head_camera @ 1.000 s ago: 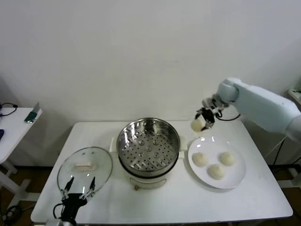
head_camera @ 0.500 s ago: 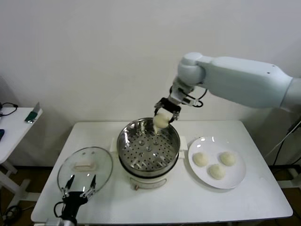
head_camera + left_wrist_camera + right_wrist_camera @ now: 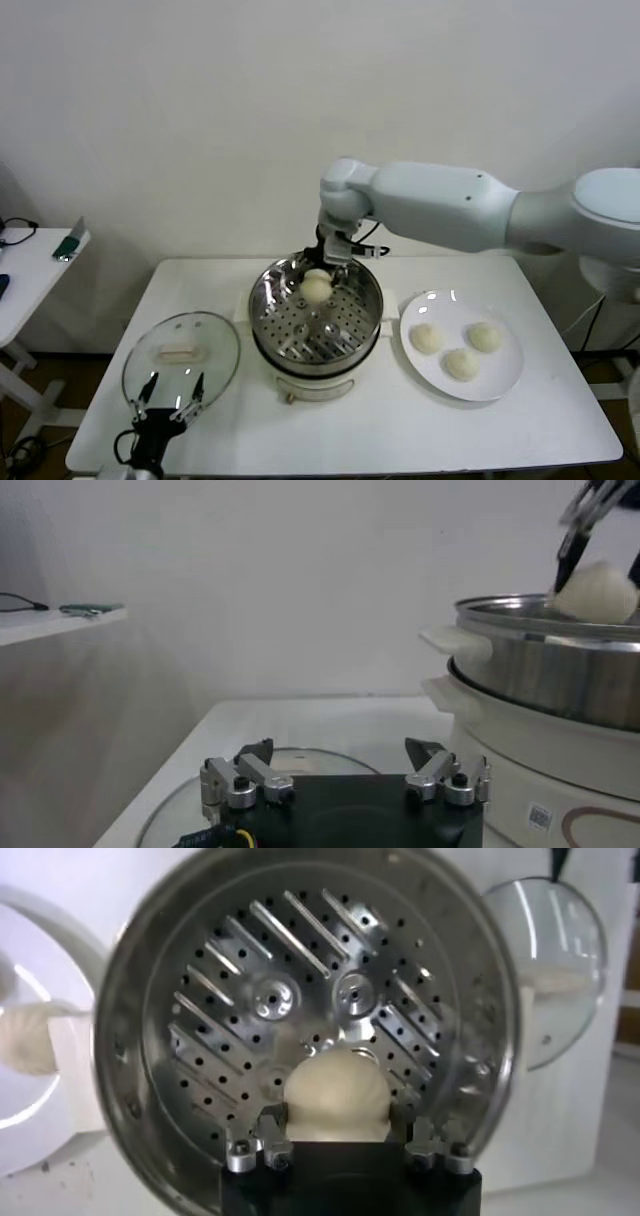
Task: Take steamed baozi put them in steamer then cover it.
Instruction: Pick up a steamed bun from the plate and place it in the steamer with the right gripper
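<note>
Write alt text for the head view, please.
The right gripper holds a baozi over the empty steamer. Three more baozi sit on a white plate beside it; the glass cover lies on the table by the open left gripper.

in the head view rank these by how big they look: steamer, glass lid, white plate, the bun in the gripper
1. steamer, widest, counting its white base.
2. glass lid and white plate: look about alike, not ranked.
3. bun, held over the steamer by the right gripper, clearly smallest.
</note>
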